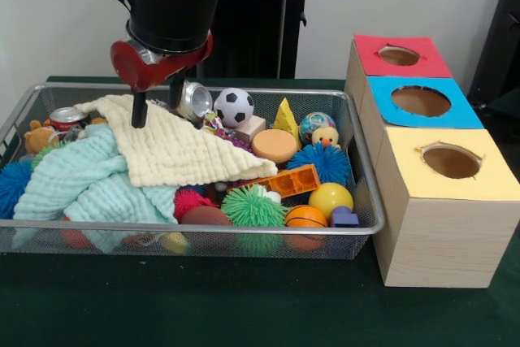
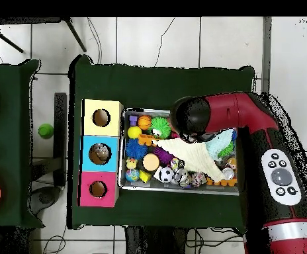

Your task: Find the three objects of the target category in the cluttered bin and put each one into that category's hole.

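The silver wire-mesh bin point(image 1: 195, 227) is full of toys and cloths. My gripper point(image 1: 157, 107) hangs over the bin's left-centre, fingers apart, tips at the top edge of a cream cloth point(image 1: 183, 150). Round toys lie to its right: a soccer ball point(image 1: 234, 106), a yellow ball point(image 1: 330, 198), an orange basketball point(image 1: 307, 217), a blue spiky ball point(image 1: 318, 162) and a green spiky ball point(image 1: 253, 206). The hole point(image 1: 420, 101) is the large round cutout of the blue-topped box, right of the bin. In the overhead view the arm's head point(image 2: 190, 119) hides the gripper above the bin point(image 2: 125, 149).
A mint cloth point(image 1: 89, 184) covers the bin's left part. A red-topped box point(image 1: 398, 56) and a yellow-topped box point(image 1: 451, 160) flank the blue one. A tin can point(image 1: 65, 118), a teddy point(image 1: 38, 136), an orange brick point(image 1: 288, 180) and a yellow cone point(image 1: 285, 117) also lie in the bin.
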You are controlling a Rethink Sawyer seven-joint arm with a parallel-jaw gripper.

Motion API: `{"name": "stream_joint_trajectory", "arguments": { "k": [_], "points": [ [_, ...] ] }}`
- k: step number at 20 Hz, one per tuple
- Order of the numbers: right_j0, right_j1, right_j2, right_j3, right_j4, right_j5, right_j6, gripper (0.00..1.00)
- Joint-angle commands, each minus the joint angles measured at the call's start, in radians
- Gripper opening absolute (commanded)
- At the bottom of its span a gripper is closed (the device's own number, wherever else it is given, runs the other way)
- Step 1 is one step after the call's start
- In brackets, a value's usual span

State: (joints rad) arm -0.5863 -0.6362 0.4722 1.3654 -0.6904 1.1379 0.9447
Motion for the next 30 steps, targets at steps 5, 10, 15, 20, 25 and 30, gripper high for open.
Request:
{"name": "stream_joint_trajectory", "arguments": {
  "k": [5,10,15,20,25,30],
  "points": [
    [-0.06,0.003,0.016,0.164,-0.008,-0.076,-0.108,1.0],
    [-0.087,-0.007,0.027,0.194,-0.022,-0.114,-0.118,1.0],
    [-0.114,-0.015,0.044,0.226,-0.027,-0.174,-0.117,1.0],
    [-0.157,-0.018,0.065,0.283,0.003,-0.235,-0.105,1.0],
    [-0.167,-0.012,0.067,0.309,0.007,-0.285,-0.074,1.0],
    [-0.15,0.007,0.056,0.303,0.009,-0.297,-0.036,1.0]
  ]
}}
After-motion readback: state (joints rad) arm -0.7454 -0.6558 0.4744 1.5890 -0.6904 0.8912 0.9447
